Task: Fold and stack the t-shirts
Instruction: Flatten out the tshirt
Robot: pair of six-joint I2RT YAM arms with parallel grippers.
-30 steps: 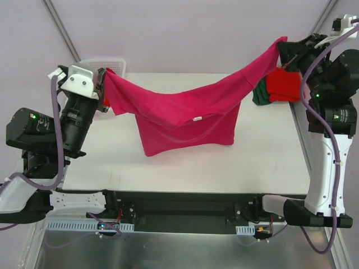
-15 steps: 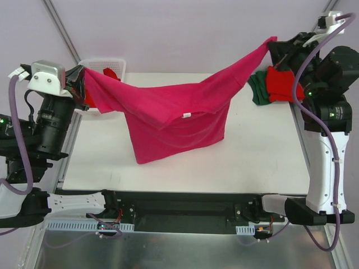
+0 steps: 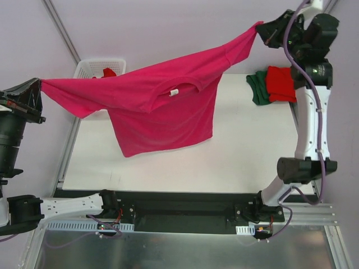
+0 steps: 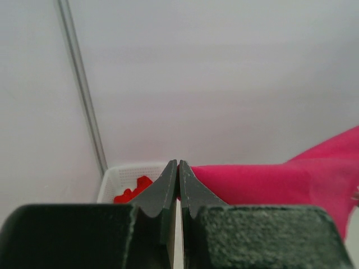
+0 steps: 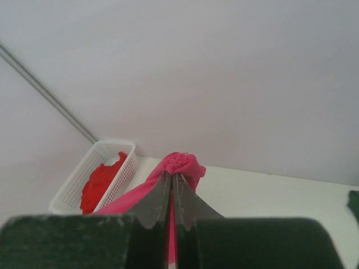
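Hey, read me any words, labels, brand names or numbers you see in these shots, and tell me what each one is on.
No text can be read in any view.
The white neck tag inside the collar of the pink t-shirt: too small to read.
The white basket, the folded red t-shirt and the green t-shirt: no print visible.

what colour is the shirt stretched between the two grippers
The shirt is plain magenta-pink, clearest in the top external view.
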